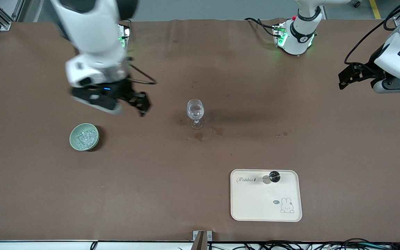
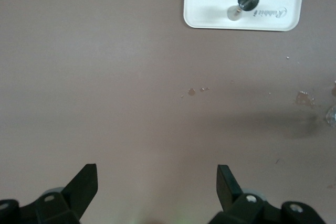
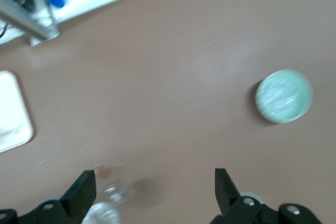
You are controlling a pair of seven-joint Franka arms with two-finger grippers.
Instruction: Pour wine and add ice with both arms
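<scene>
Here glinting ice [image 1: 84, 138] fills the green bowl [image 1: 74, 142], while the left gripper [image 1: 346, 77] and right gripper [image 1: 141, 101] gape empty.

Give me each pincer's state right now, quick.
Left pincer: open, holding nothing, over bare cloth at the left arm's end.
Right pincer: open, holding nothing, above the cloth beside the wine glass.

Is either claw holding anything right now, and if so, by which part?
Nothing is held. The left claw is open over bare cloth, and the right claw is open in the air between the wine glass and the green bowl.
</scene>
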